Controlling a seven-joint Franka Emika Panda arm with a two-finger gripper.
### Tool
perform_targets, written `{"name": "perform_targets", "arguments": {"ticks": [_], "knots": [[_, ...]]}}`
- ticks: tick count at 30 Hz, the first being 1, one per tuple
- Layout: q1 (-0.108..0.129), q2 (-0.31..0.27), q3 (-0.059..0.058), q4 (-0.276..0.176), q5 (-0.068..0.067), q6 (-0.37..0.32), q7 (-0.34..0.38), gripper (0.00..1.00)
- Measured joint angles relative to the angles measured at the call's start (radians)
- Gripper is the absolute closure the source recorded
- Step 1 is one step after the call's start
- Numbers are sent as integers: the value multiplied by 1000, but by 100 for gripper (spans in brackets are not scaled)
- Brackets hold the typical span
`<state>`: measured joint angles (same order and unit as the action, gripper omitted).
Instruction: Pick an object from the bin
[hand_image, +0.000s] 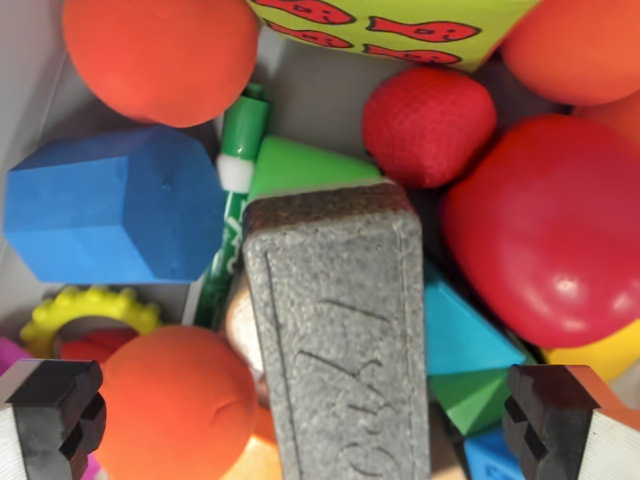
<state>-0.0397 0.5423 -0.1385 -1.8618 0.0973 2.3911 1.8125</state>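
Well, looking down into the bin (25, 60) from the wrist view's left, I see a blue foam block (115, 205) lying against the pale wall, with an orange ball (160, 55) above it and a yellow toothed ring (85, 312) below it. Another orange ball (175, 405) sits at the bottom, just beside the left fingertip (50, 410). A green marker (232, 200) runs down between the blue block and a green wedge (305, 168). Right in the middle lies a grey eraser block (340, 340), long and rough, stamped with letters, resting on top of the other things and reaching to the bottom edge. Above it a yellow-green card with red fish (390, 25) leans at the top. A red strawberry (428, 125) sits to the right of the wedge, touching a big red ball (550, 230). Teal, green and blue foam pieces (455, 340) crowd under that ball. The jaws stand wide apart with nothing between the pads; the gripper (310, 415) hangs over the eraser, one black pad in each bottom corner, the right fingertip (555, 415) near the teal pieces
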Motion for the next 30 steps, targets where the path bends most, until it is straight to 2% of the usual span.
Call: {"name": "perform_targets", "arguments": {"ticks": [11, 26, 27, 30], "knots": [[-6, 64, 9, 1, 11, 62, -7, 0], [-14, 110, 19, 7, 14, 103, -9, 0], [-15, 110, 20, 7, 14, 103, -9, 100], [-15, 110, 20, 7, 14, 103, -9, 100]]}}
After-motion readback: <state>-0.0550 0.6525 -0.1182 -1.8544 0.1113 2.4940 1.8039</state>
